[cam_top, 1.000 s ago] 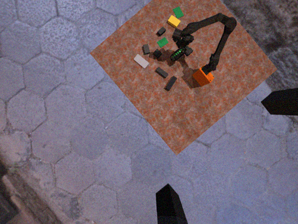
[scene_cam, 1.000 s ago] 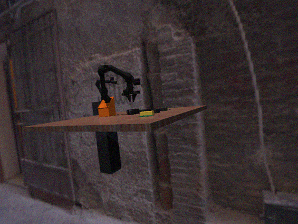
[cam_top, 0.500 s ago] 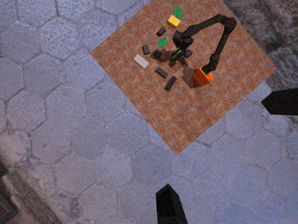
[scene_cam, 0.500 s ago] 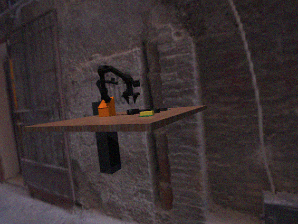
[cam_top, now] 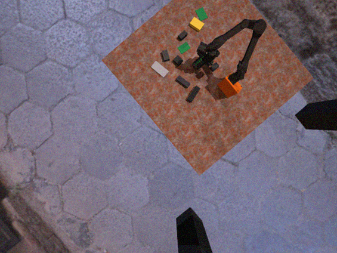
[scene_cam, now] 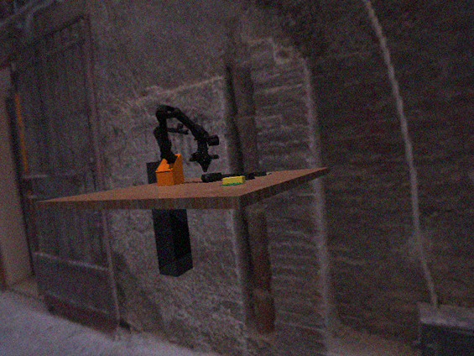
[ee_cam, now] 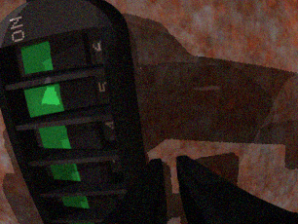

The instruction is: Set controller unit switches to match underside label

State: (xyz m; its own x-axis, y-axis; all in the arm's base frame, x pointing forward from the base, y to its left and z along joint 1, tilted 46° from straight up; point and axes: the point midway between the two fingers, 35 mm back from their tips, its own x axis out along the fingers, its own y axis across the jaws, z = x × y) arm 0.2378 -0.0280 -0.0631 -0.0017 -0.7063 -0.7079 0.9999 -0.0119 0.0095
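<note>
The dark grey controller unit [cam_top: 198, 62] [scene_cam: 211, 177] [ee_cam: 63, 12] sits on its base on the bench [cam_top: 196, 143], switches facing up. In the wrist view its near end is cut off. Several green rocker ends show on the ON side, with dark ends on the numbered side. The exact tilt of each rocker is hard to tell in the dim light. The underside label is hidden. My gripper [scene_cam: 205, 170] [ee_cam: 168, 167] is shut and empty, only a narrow gap between its tips. It hangs just above the bench, its tips beside the unit's numbered side in the wrist view.
Green plates [cam_top: 201, 14] [cam_top: 184, 48], a yellow block [cam_top: 197, 24] [scene_cam: 233, 180], a white block [cam_top: 159, 69] and several dark modules [cam_top: 182, 81] [cam_top: 193, 94] [cam_top: 165, 55] [cam_top: 177, 60] [cam_top: 182, 35] lie around the unit. The orange arm base [cam_top: 229, 87] [scene_cam: 170, 175] stands nearby.
</note>
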